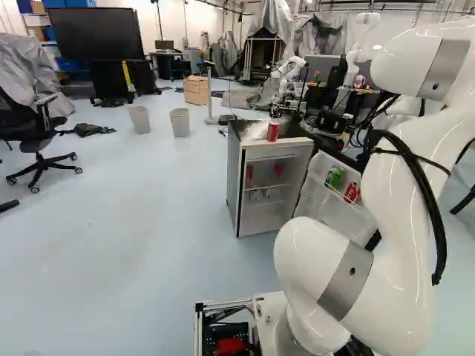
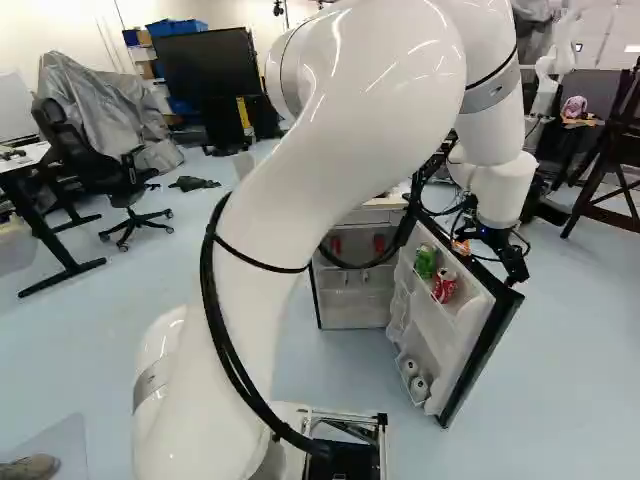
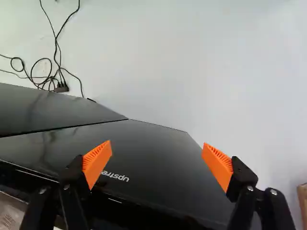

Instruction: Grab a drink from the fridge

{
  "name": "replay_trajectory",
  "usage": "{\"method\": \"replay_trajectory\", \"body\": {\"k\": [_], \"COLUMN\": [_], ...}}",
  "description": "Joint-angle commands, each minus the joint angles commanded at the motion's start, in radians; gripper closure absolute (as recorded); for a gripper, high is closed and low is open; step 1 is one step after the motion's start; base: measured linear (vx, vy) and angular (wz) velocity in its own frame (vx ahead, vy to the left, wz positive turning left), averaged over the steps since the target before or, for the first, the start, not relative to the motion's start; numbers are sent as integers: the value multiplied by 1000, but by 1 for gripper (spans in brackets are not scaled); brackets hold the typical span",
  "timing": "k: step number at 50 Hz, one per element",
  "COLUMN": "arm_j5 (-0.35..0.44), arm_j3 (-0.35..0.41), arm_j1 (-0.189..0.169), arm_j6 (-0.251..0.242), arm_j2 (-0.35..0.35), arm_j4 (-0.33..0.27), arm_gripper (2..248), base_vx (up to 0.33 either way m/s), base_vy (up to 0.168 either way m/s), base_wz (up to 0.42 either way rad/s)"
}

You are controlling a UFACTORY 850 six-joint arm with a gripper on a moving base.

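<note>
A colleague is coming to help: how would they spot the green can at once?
Find the open fridge, then its swung-out door. On the door's upper shelf sits the green can. Its colour sets it apart from the red can beside it.

white lettering [image 3: 115, 176] on black fridge door [image 3: 158, 148], red can [image 2: 445, 287]

Bright, diffuse light fills all views. The glossy white arm [image 2: 285, 215] carries narrow glare streaks. The pale floor [image 1: 133, 230] shows a soft sheen. In the wrist view, the black panel [image 3: 148, 148] returns dull, smeared reflections.
</note>
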Motion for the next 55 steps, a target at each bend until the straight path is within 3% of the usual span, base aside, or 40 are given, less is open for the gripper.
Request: {"method": "replay_trajectory", "body": {"k": [55], "arm_j5": [-43], "arm_j3": [124], "arm_j1": [-5], "arm_j6": [0], "arm_j2": [85], "arm_j4": [0], "arm_gripper": [3], "base_vx": [0], "base_vy": [0], "base_wz": [0]}}
